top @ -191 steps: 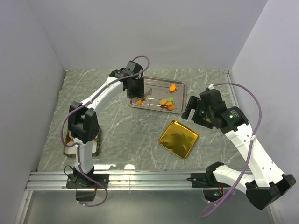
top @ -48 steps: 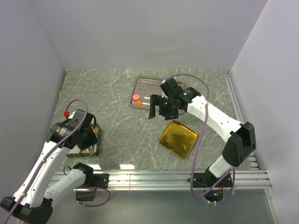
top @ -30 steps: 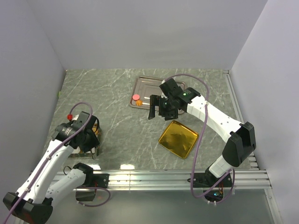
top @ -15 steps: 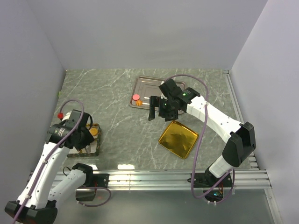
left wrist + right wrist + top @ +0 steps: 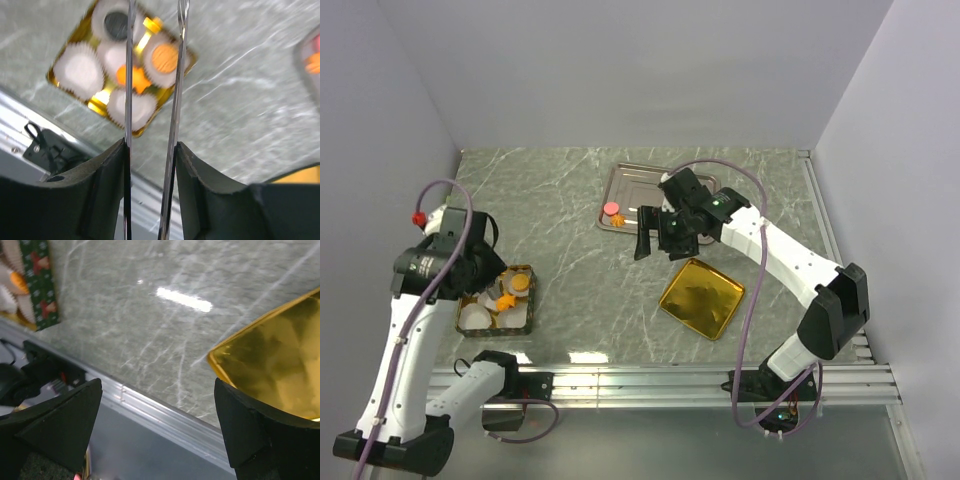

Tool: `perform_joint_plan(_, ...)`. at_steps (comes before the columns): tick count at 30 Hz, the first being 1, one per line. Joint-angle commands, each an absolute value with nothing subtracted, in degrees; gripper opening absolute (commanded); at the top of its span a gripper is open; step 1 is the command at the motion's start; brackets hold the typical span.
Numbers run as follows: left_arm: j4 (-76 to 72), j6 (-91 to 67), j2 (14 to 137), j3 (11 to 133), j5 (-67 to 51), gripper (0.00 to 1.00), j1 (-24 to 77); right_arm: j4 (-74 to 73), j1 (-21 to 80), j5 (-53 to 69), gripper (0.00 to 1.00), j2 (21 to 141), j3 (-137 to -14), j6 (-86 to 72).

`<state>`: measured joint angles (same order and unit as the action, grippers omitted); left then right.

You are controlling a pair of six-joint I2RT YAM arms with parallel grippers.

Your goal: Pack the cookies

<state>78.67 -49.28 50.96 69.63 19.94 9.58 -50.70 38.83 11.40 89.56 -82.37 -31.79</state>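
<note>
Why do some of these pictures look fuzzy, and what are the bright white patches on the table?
Top external view: sharp, with white glare on the table near the rail. Right wrist view: another white glare streak on the table, a mirror-like gold tray, and its own dark jaws out of focus. Left wrist view: the cookie box looks slightly soft.

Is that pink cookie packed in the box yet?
No, the pink cookie lies on the metal tray, well apart from the box.
</note>
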Motion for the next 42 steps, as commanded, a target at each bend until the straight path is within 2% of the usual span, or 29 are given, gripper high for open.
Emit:
perform_joint_plan(1,78.66,-47.29,53.34,78.2,22.67,0.48,9.4,-46.5,40.42,17.83,1.0,89.55,-86.39,-30.41)
perform_joint_plan(11,76.12,-45.7,55.81,85.34,18.2,0.48,9.4,-42.19,51.85,29.09,0.92,106.77,-106.23,-32.6)
perform_joint_plan(20,75.76,-44.04,55.11,86.83,17.22,0.47,9.4,-46.67,58.09,27.79,0.89,128.75,-131.63,-38.22)
perform_joint_plan(28,74.01,-41.49,54.59,88.59,17.49,0.46,9.4,-40.08,58.18,25.14,0.88,134.72,-128.76,-46.93)
perform_joint_plan(36,71.54,-39.73,52.12,87.01,16.0,0.47,9.4,-40.43,60.99,20.75,0.87,142.29,-137.64,-48.69)
perform_joint_plan(42,70.49,-38.24,51.5,85.61,14.94,0.47,9.4,-43.59,62.75,12.31,0.77,144.05,-137.63,-48.34)
